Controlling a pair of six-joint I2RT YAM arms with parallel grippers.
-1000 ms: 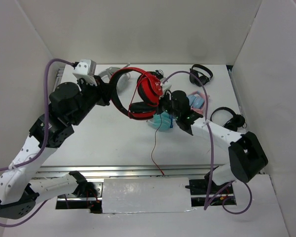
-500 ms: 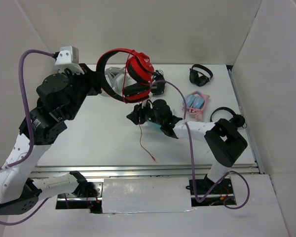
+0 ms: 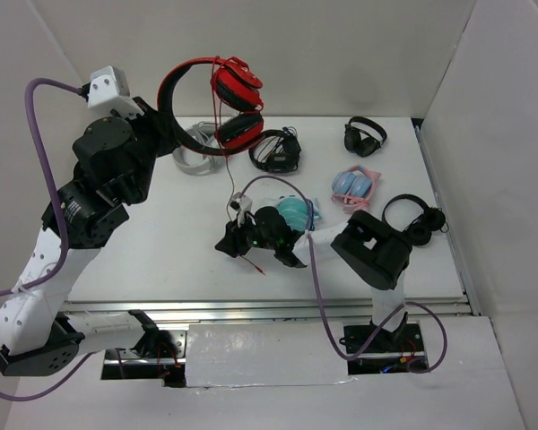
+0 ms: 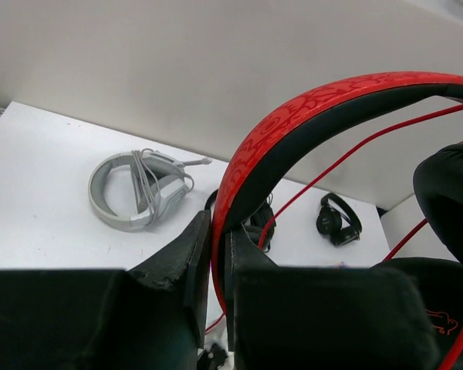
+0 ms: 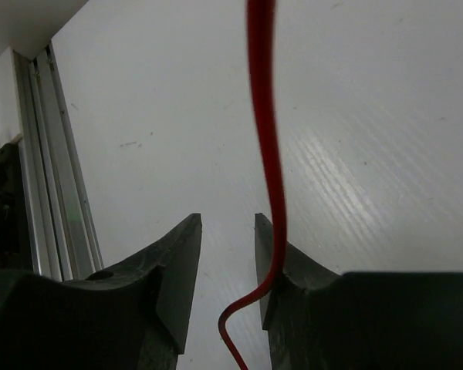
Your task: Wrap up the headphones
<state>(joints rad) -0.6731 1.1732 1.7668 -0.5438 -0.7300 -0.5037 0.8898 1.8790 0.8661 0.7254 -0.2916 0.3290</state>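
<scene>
Here we see the left gripper (image 4: 218, 240) clamped on the black-and-red headband (image 4: 293, 123) of the headphones (image 3: 236, 86). It holds them high over the far edge of the table (image 3: 161, 242), with the earcups (image 3: 240, 131) hanging one above the other. The thin red cable (image 5: 263, 116) drops from the earcups to the right gripper (image 5: 228, 231), which sits low over the table's middle. Its jaws stand slightly apart, unclenched. The cable runs down along the inner face of one finger, though we cannot quite tell whether it touches. Below the fingers the cable curls away. Light grey headphones (image 4: 139, 189) lie on the table behind, with black headphones (image 3: 273, 150) just beside them.
</scene>
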